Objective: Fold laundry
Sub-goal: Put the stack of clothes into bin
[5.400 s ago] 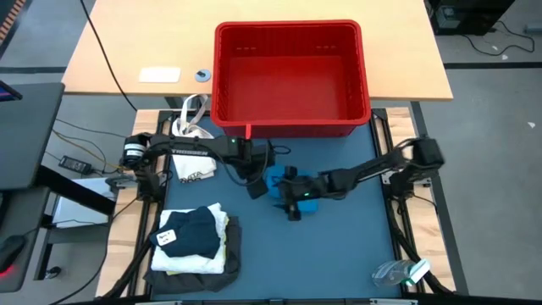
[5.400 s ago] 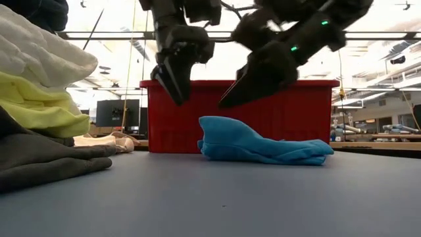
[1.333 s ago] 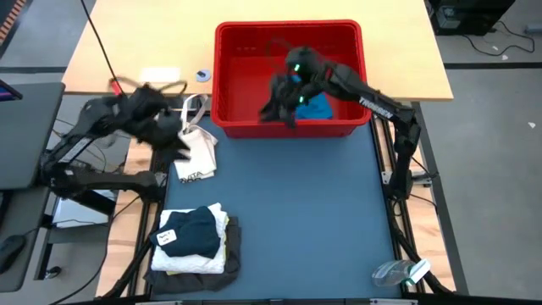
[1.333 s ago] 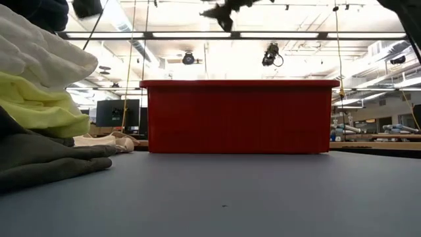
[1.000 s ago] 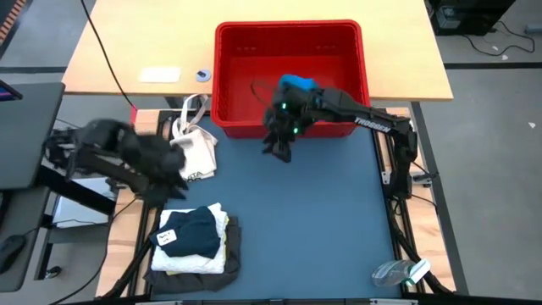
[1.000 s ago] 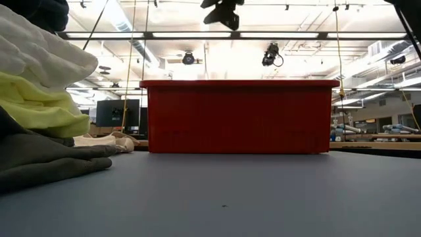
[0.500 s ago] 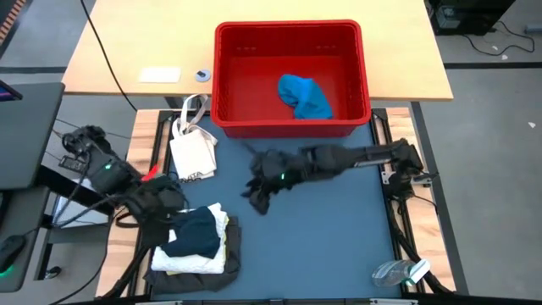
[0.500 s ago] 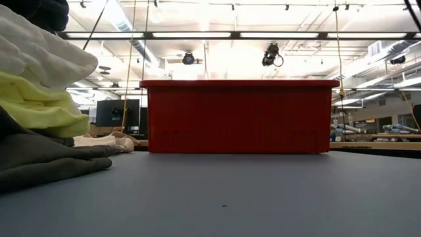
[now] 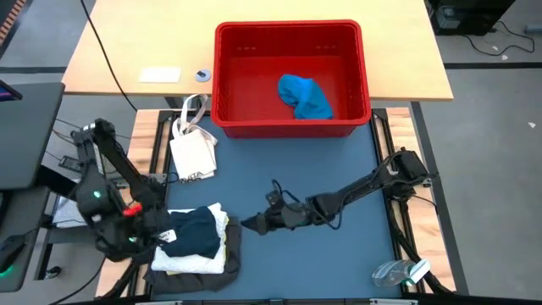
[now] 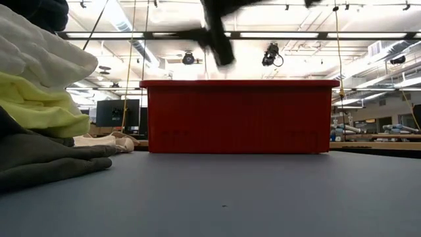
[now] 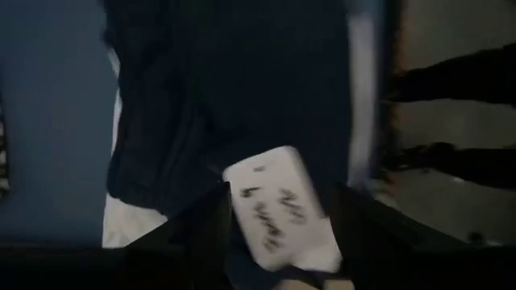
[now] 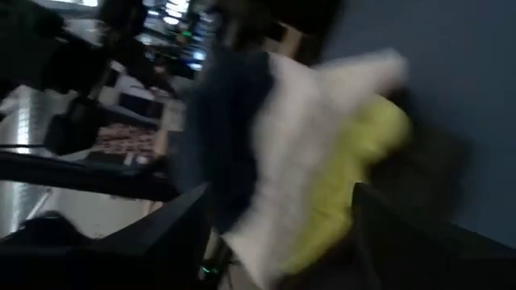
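Blue-matted bench (image 9: 339, 254) seen from above, pale wooden desk beyond it. Small blue piece (image 9: 305, 95) now lying crumpled inside red basket (image 9: 288, 25), upper middle of the high view; a few seconds ago out on the mat between both tools. Dropped in unfolded, so hardly a fold.

Right tool (image 9: 254, 222) no longer over the basket: swung down to lower centre of the frame, low over bare mat, pointing at the stack, fingers (image 12: 403, 234) spread wide with nothing between them.

Left tool (image 9: 159, 235) brought round from the left edge to lower left, at the stack's side. Fingers (image 11: 205, 234) apart on either side of a white handwritten label (image 11: 278, 205) on the navy garment (image 9: 196, 233); no grip visible.

Rest of the laundry piled lower left as before: navy on top, white cloth (image 9: 222, 222) under it, yellow T-shirt (image 10: 39, 105) and grey garment (image 10: 52, 158) beneath. White bag (image 9: 193, 152) untouched beside the basket.

Mat cleared of its last loose piece and both tools closing on the pile: probably points to the stack as the next concern, perhaps lifting it toward the basket. Cannot tell which.
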